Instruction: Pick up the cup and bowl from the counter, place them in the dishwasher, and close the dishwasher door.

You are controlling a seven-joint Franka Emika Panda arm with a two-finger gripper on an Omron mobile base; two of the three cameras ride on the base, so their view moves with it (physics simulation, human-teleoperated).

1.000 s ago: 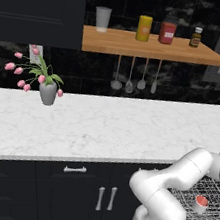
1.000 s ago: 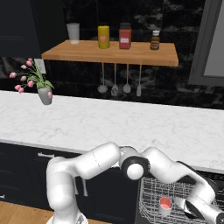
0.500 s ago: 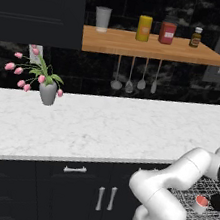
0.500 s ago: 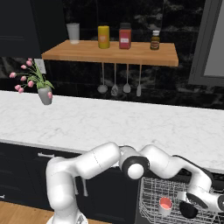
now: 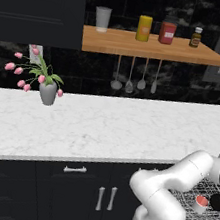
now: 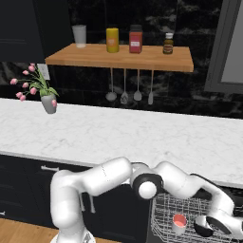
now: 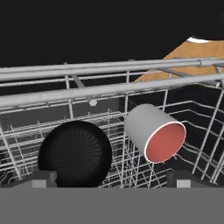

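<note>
The cup (image 7: 155, 133), grey with a red inside, stands upright in the dishwasher's wire rack (image 7: 100, 89). The black bowl (image 7: 74, 153) rests just left of it. My gripper (image 7: 112, 181) hovers close in front of both, open, with nothing between its fingertips (image 7: 41, 177). From the base, the cup (image 5: 201, 202) (image 6: 179, 222) sits in the pulled-out rack (image 6: 163, 213) (image 5: 186, 198) below the white marble counter (image 5: 104, 126) (image 6: 142, 137), and my arm bends down to it. The dishwasher door is out of view.
A vase of pink flowers (image 5: 47, 89) (image 6: 47, 102) stands at the counter's back left. A wooden shelf (image 5: 153, 46) with a glass, jars and a bottle hangs above, with utensils (image 6: 130, 95) under it. Dark cabinets with silver handles (image 5: 105, 197) line the front.
My forearm has shifted slightly to the right over the rack. The cup and bowl have stayed in place, and the jaws remain open.
</note>
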